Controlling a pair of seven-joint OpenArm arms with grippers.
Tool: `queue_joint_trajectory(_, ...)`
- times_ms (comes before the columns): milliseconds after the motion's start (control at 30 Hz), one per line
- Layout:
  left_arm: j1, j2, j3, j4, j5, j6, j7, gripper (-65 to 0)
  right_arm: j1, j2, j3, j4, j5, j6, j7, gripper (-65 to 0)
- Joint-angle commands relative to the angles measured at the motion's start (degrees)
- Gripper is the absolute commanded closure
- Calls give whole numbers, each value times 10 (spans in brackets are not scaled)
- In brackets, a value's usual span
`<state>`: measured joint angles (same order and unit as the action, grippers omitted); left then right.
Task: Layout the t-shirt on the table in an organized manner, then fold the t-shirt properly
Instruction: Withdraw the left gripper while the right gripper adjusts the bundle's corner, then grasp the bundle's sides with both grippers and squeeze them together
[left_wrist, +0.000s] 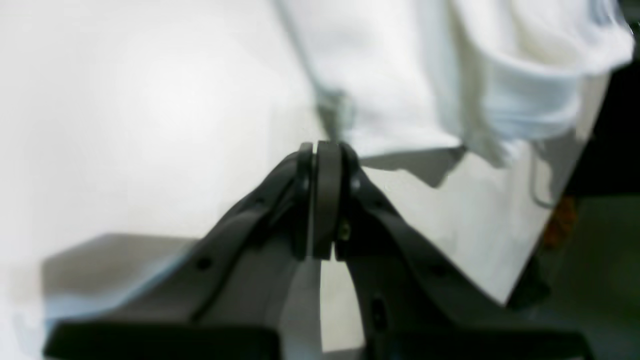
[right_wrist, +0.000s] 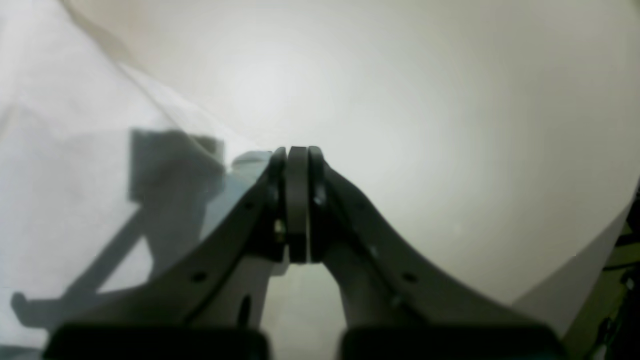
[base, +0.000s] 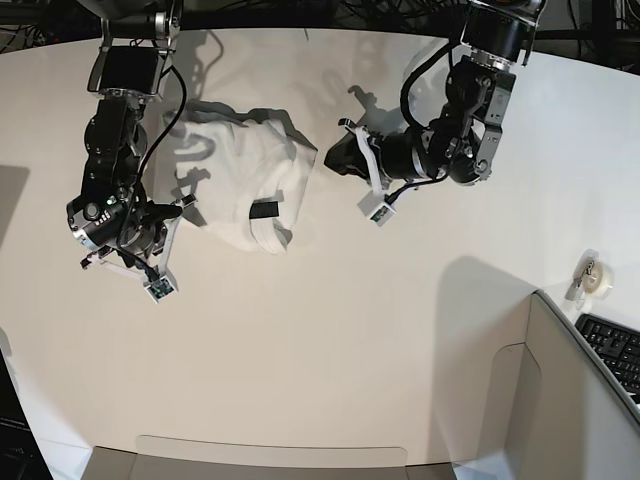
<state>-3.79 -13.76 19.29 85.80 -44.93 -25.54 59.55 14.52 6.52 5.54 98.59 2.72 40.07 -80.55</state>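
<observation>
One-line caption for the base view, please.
Crumpled white cotton t-shirt on the large white table, between two shut, empty claws: left, right.

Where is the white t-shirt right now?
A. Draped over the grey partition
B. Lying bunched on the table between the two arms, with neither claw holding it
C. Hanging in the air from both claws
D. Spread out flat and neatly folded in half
B. In the base view the t-shirt lies in a rumpled heap on the table, while the left gripper and right gripper are both shut with no cloth in them.
</observation>
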Motion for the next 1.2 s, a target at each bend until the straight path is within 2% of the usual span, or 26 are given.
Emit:
queue_joint_trajectory(0, -22, -2, -9, -4, -2, -2, -9, 0, 5, 6, 0, 11, 0, -1, 6, 0)
queue_joint_trajectory(133, -44, 11, -10, -58, -6, -3, -22, 0, -16, 23, 0, 27, 0, -1, 6, 0)
queue_joint_trajectory(333, -47, 15, -12, -66, -3, -3, -35, 0, -19, 51, 3, 49, 0, -1, 6, 0)
queue_joint_trajectory(533, -34, -34, -56, -34, -3, -3, -30, 0, -4, 59, 1, 33, -2, -1, 16, 0)
queue_joint_trajectory(667, 4, -58, -68, 0, -3, -3, -29, 0, 23, 57, 1, -41, -2, -1, 28, 0)
queue_joint_trajectory(767, 49, -66, -67, 32, -4, -3, -29, 0, 36, 55, 1, -101, -2, -1, 68, 0)
queue_joint_trajectory(933, 125, -62, -63, 109, -4, -3, -28, 0, 57, 43, 0, -192, -2, -1, 111, 0)
queue_joint_trajectory(1167, 168, -4, -62, 165, -4, -3, 10, 0, 73, 21, 0, -228, -2, -1, 113, 0)
